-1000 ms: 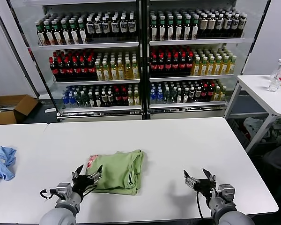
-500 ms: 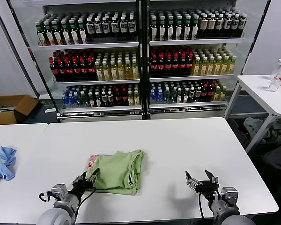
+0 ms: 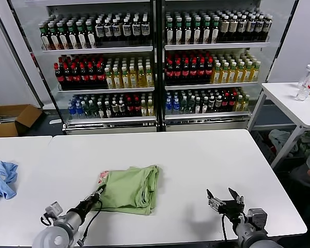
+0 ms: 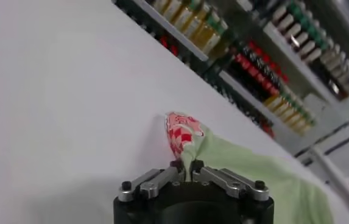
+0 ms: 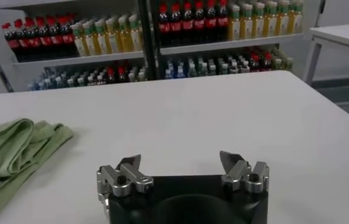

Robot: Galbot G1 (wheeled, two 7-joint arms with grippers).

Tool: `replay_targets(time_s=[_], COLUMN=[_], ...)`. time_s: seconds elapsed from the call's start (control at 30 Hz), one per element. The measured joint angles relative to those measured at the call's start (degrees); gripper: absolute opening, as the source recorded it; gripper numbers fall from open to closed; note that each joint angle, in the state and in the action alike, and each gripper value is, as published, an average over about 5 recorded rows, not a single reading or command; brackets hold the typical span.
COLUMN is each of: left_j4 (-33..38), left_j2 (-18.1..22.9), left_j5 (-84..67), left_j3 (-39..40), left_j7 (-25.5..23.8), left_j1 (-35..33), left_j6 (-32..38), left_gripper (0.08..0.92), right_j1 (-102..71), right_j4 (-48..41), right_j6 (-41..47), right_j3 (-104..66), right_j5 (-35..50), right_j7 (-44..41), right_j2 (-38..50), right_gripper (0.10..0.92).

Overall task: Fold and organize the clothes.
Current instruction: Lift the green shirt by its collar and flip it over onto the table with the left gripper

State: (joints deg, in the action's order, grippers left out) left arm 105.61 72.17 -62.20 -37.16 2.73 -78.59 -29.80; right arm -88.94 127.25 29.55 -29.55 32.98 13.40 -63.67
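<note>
Shirt [image 3: 130, 188] on white table [image 3: 196, 155]

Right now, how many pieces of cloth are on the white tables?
2: the folded green shirt near the front, pinched by the left gripper, and a crumpled blue cloth at the far left edge.

White rectangular table [image 3: 196, 155] carries one folded light green cotton shirt [image 3: 130, 188], lying flat near the front edge, left of centre, with its red-and-white printed patch [image 3: 101, 177] at the shirt's left corner against the tabletop. A second white table [image 3: 13, 155] butts against the left side; a crumpled light blue cloth [image 3: 1, 178] lies on it by the left edge, well apart from the shirt.
</note>
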Motion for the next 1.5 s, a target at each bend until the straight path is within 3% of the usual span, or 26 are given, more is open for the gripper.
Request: replay_targets(time_s=[0.2,0.43,0.63,0.8,1.03,1.27,1.5], left_j4=[2.19,8.33,14.66,14.66,7.23,-0.67,-6.75], left_j2=[-1.0,-6.4,-8.57,-5.24,2.48,10.21,14.16], left_j5=[-6.15,-6.04,2.59,17.75,39.56,50.5,56.08], left_j3=[-6.35,-16.9,-16.85,-8.04,14.03,32.69,40.29], left_j7=[0.57,1.52,1.88,1.62,1.93,3.52,5.01], left_j1=[-1.07,-3.29,-3.23,-1.22,4.36,12.69,17.99], left_j6=[0.23,0.82,2.17,3.56,4.4,4.04,5.7], left_gripper=[0.115,0.115,0.115,0.115,0.115,0.118,0.259], right_j1=[-0.04,0.75,1.05,1.05,0.73,1.24,3.87], right_j4=[0.42,0.35,0.85,1.59,2.78,3.01,2.0], right_j6=[-0.06,-0.43,-0.51,-0.8,-1.17,-1.16,-0.83], right_j3=[-0.57,-0.23,0.53,0.3,-1.51,-3.4,-2.48], right_j5=[0.45,0.71,0.02,-0.39,0.14,1.09,3.06], right_j7=[0.02,-0.14,-0.18,-0.42,-0.68,-0.96,-0.56], right_j2=[0.15,0.3,-0.2,-0.18,0.82,1.74,2.96], right_gripper=[0.823,0.823,0.823,0.823,0.823,0.823,0.823])
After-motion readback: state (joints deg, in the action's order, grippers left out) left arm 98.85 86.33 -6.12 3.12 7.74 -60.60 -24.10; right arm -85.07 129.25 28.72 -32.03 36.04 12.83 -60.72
